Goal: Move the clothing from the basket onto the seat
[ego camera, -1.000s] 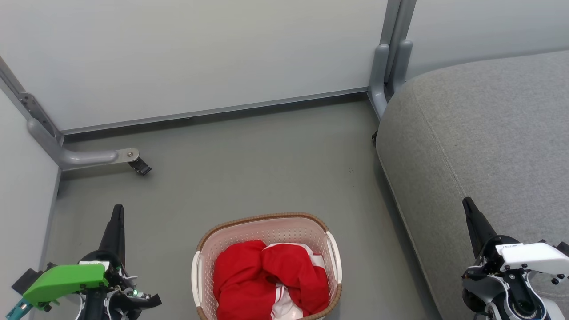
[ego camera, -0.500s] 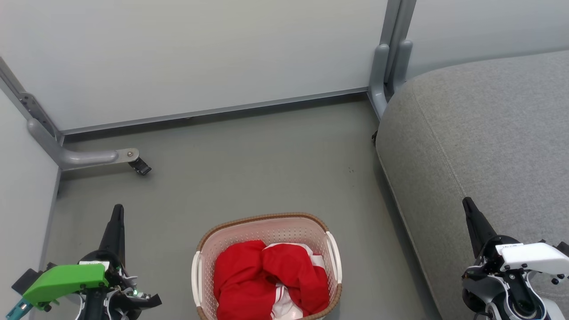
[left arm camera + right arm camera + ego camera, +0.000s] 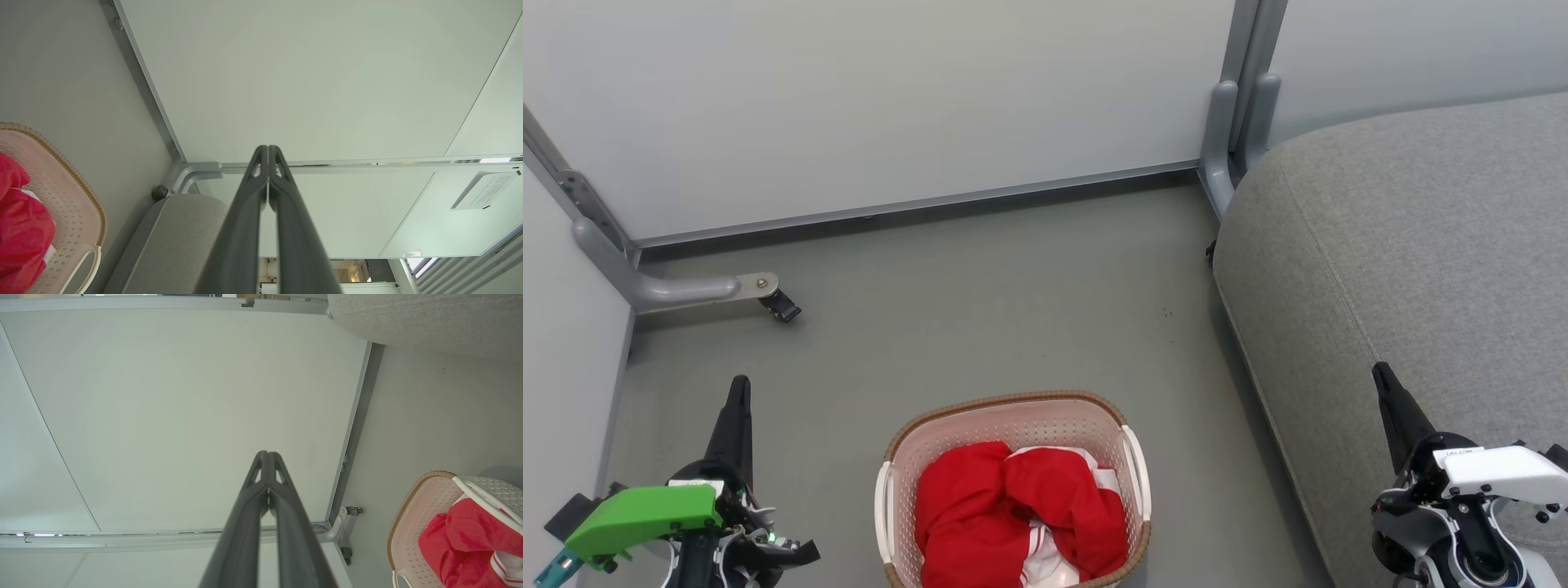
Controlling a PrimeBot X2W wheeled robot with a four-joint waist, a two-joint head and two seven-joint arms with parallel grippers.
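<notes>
Bright red, white-trimmed fabric clothing (image 3: 1013, 510) lies heaped in the cream perforated plastic basket (image 3: 1005, 403), at four o'clock from the nearer left hand (image 3: 738, 388) and eight o'clock from the right hand (image 3: 1380, 374) above the light-grey upholstered seat (image 3: 1421, 245); both hands are closed and empty.

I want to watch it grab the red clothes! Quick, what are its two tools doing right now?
Left tool: shut, holding nothing.
Right tool: shut, holding nothing.
</notes>
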